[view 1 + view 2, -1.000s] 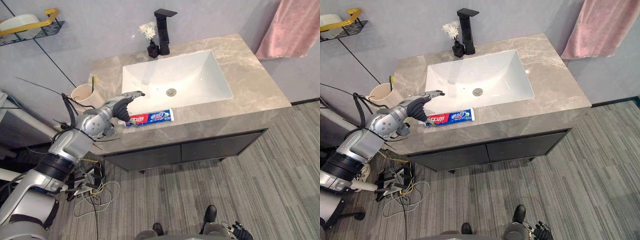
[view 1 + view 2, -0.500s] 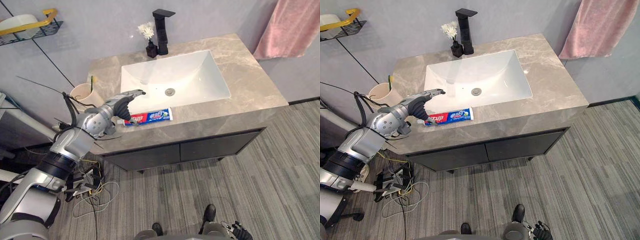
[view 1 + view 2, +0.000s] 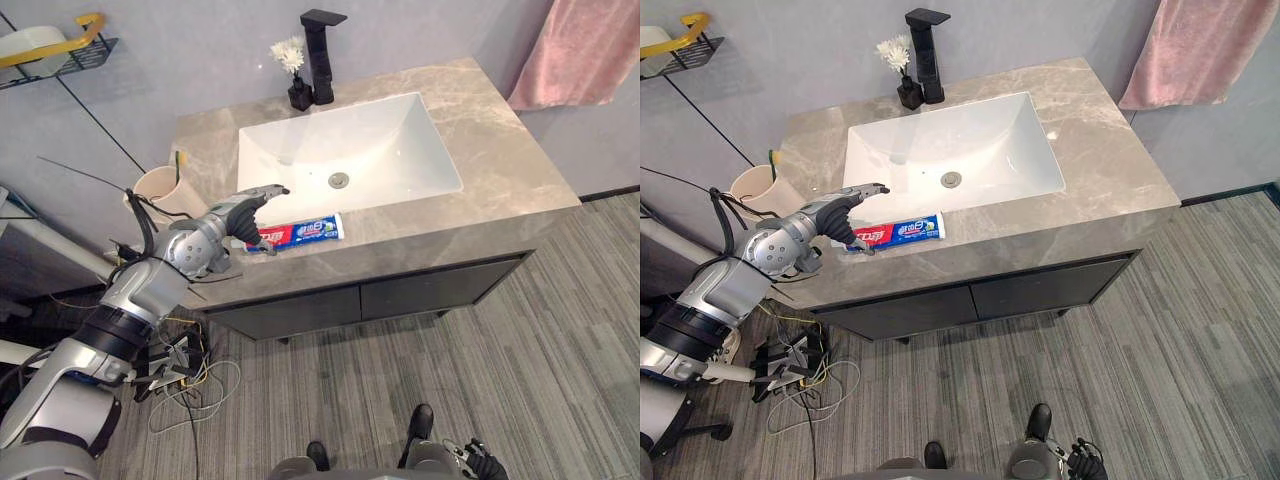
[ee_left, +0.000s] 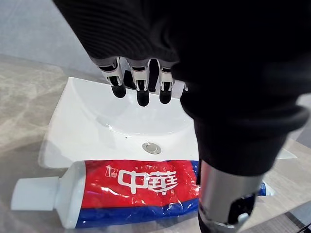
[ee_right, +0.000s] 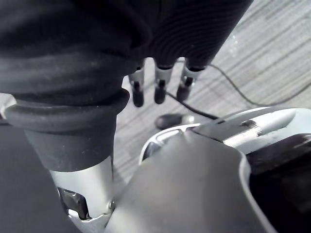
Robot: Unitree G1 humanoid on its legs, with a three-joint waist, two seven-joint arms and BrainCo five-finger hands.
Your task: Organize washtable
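A tube (image 3: 300, 233) is blocking the sink's (image 3: 370, 140) front rim, a cup (image 3: 158, 186) its left, tap (image 3: 322, 60) and vase (image 3: 298, 96) its back. The counter (image 3: 500, 150) to its right is lying open.

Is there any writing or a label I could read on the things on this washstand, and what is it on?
Toothpaste tube: large white characters on its red band, a brand mark, not quoted here.
Same tube: the small emblem beside them is too small to read.
Cup, faucet, towel: no writing visible.
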